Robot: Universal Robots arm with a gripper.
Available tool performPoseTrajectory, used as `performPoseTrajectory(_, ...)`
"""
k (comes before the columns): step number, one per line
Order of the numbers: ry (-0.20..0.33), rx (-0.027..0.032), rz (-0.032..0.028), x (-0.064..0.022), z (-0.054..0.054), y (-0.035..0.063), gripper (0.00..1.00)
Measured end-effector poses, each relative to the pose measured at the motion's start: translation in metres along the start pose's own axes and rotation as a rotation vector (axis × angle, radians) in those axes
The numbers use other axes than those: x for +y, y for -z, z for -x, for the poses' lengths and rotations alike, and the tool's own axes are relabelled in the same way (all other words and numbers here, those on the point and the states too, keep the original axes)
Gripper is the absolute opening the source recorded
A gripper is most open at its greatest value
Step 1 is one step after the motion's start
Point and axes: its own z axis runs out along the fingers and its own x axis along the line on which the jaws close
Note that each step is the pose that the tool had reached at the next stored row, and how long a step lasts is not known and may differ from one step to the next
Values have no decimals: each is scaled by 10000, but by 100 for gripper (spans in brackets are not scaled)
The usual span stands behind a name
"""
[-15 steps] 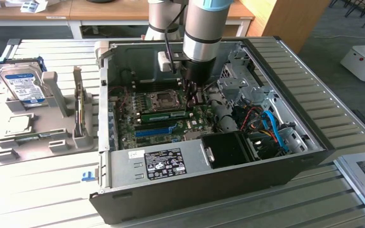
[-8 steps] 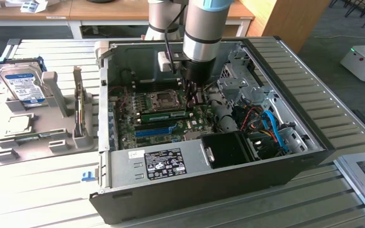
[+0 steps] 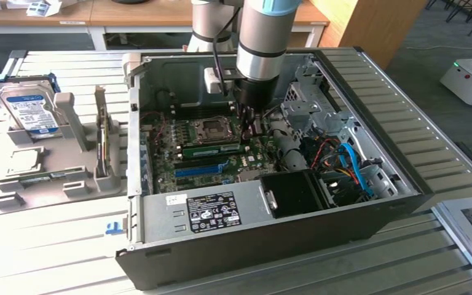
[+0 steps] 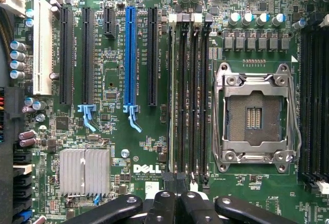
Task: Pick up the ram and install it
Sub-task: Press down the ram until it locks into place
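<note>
Hovering inside the open black computer case (image 3: 318,221), our hand (image 3: 252,126) has its fingers pressed together, and we cannot tell whether anything is pinched between them. The ram, a slim green circuit-board stick (image 3: 211,148), lies near the centre of the exterior frame, just beside the hand, at the memory slots by the silver processor socket (image 4: 255,117). We judge that uneven pressing could leave it tilted, latches unlocked. White "DELL" lettering (image 4: 147,169) reads low in the wrist frame.
</note>
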Motion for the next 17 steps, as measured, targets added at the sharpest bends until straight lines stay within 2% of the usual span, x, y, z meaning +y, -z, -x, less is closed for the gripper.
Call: performPoseTrajectory(17, 0, 2, -4, 0, 0, -18, 10)
